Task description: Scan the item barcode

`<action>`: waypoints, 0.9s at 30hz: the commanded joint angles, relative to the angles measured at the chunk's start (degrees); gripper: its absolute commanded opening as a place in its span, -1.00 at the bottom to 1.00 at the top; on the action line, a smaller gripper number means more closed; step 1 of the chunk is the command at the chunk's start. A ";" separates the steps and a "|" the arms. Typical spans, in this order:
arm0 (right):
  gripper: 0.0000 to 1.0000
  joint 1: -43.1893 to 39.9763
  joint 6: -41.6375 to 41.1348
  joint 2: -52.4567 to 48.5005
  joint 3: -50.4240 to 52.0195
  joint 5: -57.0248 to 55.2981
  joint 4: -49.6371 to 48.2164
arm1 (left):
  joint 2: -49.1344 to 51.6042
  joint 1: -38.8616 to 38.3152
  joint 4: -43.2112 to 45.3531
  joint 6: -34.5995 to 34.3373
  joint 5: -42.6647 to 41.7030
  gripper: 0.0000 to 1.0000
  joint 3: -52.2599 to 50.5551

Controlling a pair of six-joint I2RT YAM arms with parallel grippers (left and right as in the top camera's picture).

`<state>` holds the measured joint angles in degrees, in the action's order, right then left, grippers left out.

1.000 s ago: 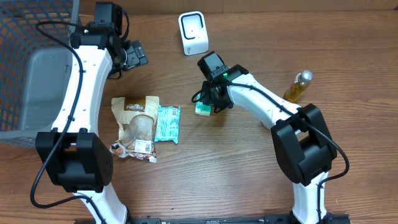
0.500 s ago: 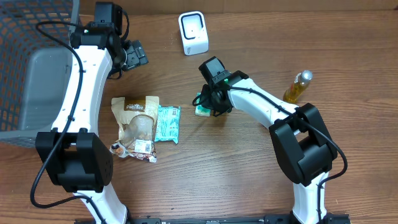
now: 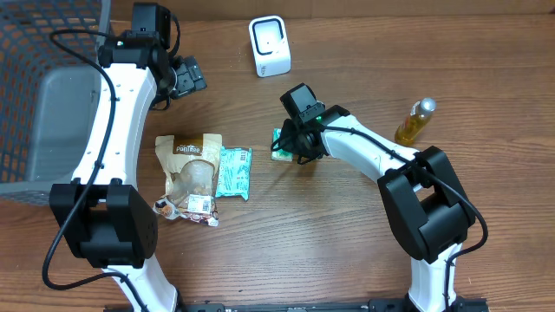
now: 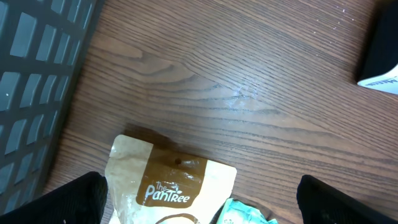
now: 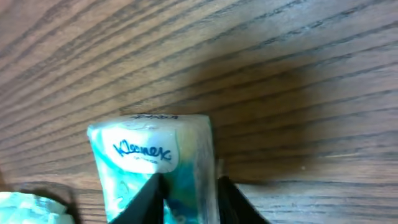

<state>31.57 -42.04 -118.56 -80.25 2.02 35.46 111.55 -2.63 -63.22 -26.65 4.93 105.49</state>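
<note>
Overhead, on the table [image 3: 347, 260], the scanner [image 3: 270, 46] stands well apart from the right hand [image 3: 293, 146], toward the far edge. The left hand [image 3: 185, 76] hangs wide open and empty, farther from the Kleenex pack [image 3: 281, 145]. The right hand, narrowly closed, seems to pinch one end of this pack.

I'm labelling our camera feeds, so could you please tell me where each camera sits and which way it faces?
Overhead: above the table, looking straight down; both arms, left gripper and right gripper show.
Left wrist: on the left arm, facing down at the PanTree bag; its open fingertips show.
Right wrist: close above the Kleenex pack, its fingers pinching it.
Shared: overhead and left wrist both show the PanTree bag.
</note>
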 commanded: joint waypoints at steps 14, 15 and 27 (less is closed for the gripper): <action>-0.21 0.28 -0.17 -1.14 2.19 -0.35 1.27 | -0.66 -0.39 0.04 -0.57 -0.24 1.00 1.05; -0.22 0.28 -0.17 -1.14 2.19 -0.35 1.20 | -0.66 -0.39 0.02 -0.57 -0.24 1.00 1.07; -0.47 0.28 0.04 -1.14 2.40 -0.42 1.18 | -0.66 -0.39 0.04 -0.57 -0.26 0.99 1.07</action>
<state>31.55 -42.35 -118.52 -80.16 2.13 35.53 111.55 -2.63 -63.22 -26.65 4.95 105.49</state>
